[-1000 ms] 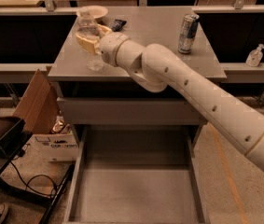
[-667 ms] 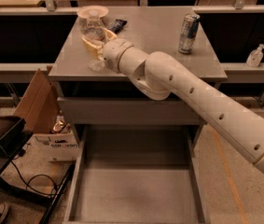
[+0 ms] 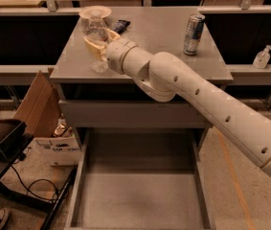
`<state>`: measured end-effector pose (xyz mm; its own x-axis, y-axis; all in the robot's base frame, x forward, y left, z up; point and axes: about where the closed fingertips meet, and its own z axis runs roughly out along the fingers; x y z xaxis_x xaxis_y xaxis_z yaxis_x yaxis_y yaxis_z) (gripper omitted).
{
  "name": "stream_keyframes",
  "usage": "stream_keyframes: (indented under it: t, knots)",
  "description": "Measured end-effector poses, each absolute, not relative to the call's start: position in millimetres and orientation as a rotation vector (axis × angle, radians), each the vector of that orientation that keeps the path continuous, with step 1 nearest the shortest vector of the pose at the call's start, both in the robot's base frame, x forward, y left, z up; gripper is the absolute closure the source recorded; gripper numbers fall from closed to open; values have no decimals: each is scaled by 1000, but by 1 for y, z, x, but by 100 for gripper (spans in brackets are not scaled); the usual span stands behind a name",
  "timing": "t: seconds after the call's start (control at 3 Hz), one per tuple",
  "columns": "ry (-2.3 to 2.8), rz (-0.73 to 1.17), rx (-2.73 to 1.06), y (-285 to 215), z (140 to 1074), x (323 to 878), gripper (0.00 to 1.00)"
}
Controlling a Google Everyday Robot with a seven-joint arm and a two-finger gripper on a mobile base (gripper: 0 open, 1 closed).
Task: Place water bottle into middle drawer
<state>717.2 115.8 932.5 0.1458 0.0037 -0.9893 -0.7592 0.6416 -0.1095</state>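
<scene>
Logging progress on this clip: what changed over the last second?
The gripper edged slightly right and nearer the camera, at the bottle on the cabinet top; whether it grips is unclear. The bottle shifted slightly right too; the can and open drawer stayed put.

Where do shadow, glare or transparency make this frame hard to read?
Camera view: light falls evenly on the cabinet top, where the gripper sits at the water bottle, whose clear body nearly blends into the grey surface. The drink can carries a bright highlight. The open middle drawer darkens toward its back, and the recess under the top lies in deep shadow.
</scene>
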Motion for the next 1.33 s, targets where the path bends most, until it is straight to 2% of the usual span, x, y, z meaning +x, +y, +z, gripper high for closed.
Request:
stream_keyframes:
  t: [0.33,0.67,1.0,1.33]
  knots:
    - [1327,617,-732,114,950,731,100]
    - [1267,689,-783,145,1042,735,100]
    - [1269,704,-818,149,1090,747,100]
    - [1323,651,-851,121,1091,754,100]
